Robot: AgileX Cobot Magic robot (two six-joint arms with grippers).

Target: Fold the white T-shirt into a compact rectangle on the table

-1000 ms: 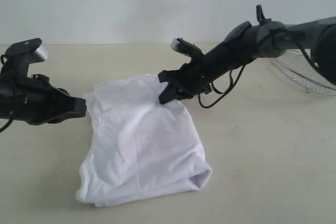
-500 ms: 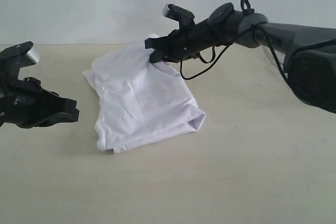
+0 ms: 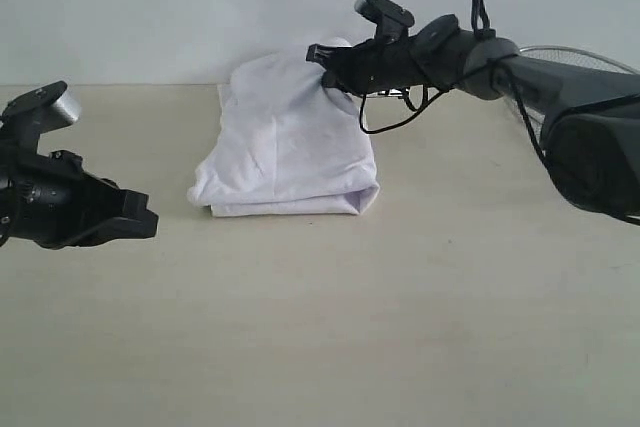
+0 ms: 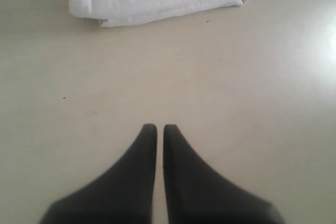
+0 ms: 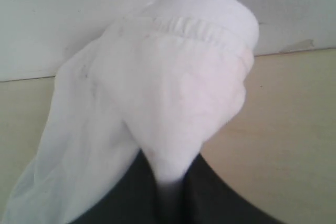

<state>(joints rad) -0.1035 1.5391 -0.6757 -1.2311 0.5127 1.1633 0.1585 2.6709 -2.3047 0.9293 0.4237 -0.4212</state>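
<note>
Fabric of the white T-shirt [image 3: 290, 147] hung bunched in the clamped right pincer [image 3: 320, 57], lower folds resting on the counter [image 3: 400, 327] beneath it. The left pincer [image 3: 143, 219], closed on nothing, sat well apart. Lifted by one pinched edge, the stacked layers could have slid and unfolded.

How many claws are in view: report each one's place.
2. Left claw, shut, over the table short of the white T-shirt; right claw pinching its raised far edge.
</note>
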